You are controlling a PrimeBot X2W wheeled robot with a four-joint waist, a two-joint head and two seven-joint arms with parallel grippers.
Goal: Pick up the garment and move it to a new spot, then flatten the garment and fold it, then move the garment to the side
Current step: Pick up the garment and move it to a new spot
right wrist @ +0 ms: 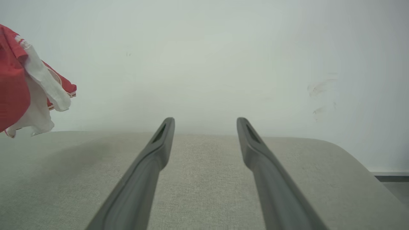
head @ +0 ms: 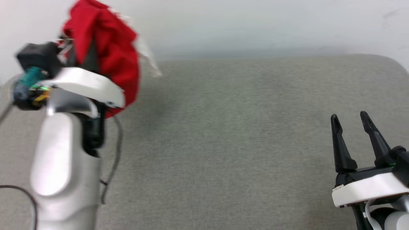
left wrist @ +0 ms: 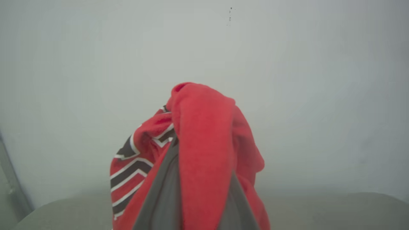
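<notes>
The garment [head: 111,54] is a bunched red shirt with a white sleeve, held high above the grey surface at the upper left of the head view. My left gripper [head: 84,52] is shut on it, with cloth draped over both fingers. The left wrist view shows red fabric [left wrist: 204,150] between and over my fingers [left wrist: 163,198], and black-and-white lettering on the left. In the right wrist view the garment [right wrist: 19,89] hangs at the far left, clear of the surface. My right gripper [head: 351,123] stands open and holds nothing at the lower right, well above the surface.
A grey fabric-covered surface [head: 230,143] with a rounded far right corner spreads before me. A pale wall [head: 255,25] rises right behind it. Thin dark cables [head: 115,159] hang by my left forearm.
</notes>
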